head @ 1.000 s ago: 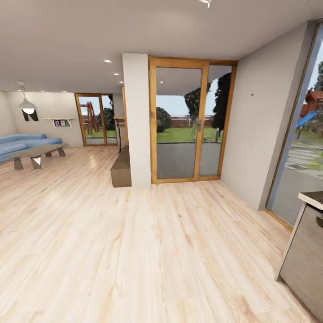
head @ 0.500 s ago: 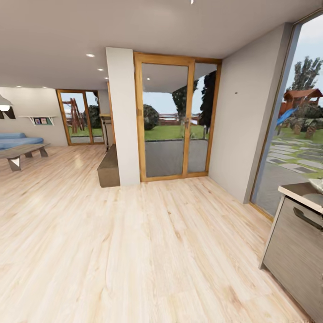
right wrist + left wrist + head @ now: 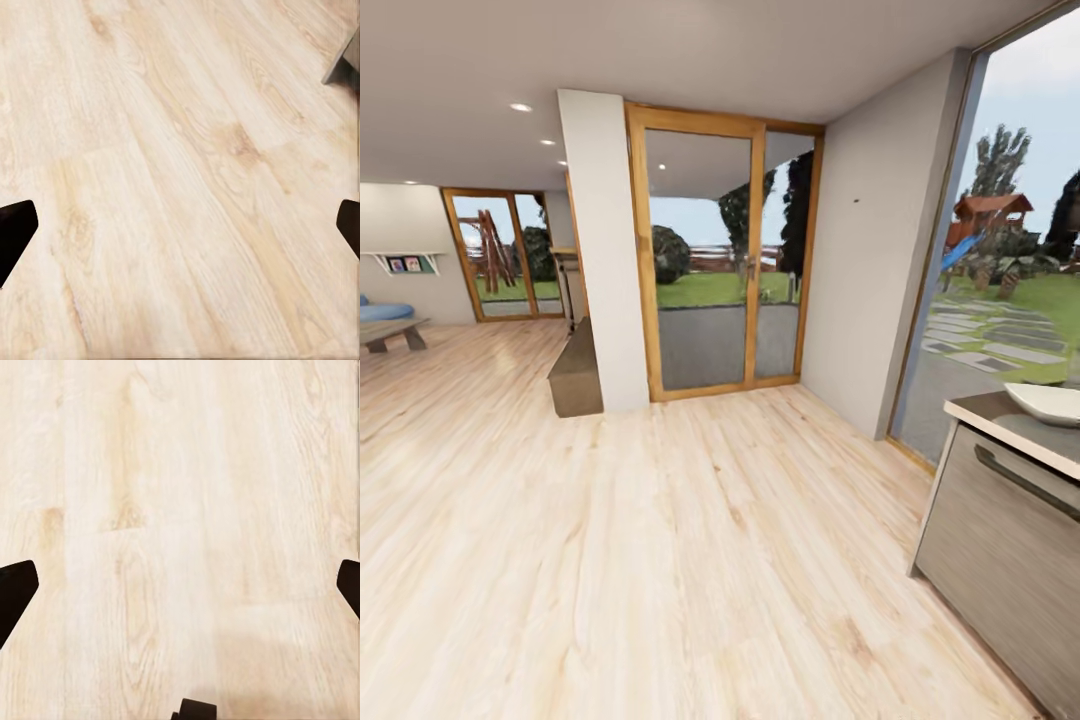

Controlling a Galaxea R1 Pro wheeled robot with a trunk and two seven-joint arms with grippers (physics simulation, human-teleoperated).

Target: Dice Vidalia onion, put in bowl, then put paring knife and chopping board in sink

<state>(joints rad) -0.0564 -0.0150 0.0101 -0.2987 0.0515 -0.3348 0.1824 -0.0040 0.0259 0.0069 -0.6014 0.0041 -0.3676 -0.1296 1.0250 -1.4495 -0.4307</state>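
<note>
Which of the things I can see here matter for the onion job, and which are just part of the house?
For the job:
- bowl
- countertop under it

Just the house:
- wooden floor
- glass doors
- bench
- blue sofa
- wall shelf

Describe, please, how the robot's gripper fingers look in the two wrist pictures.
The left gripper has plain black fingertips with blunt, angled ends; a small black part sits between them. The right gripper has matching fingertips. No cables or markings show.
</note>
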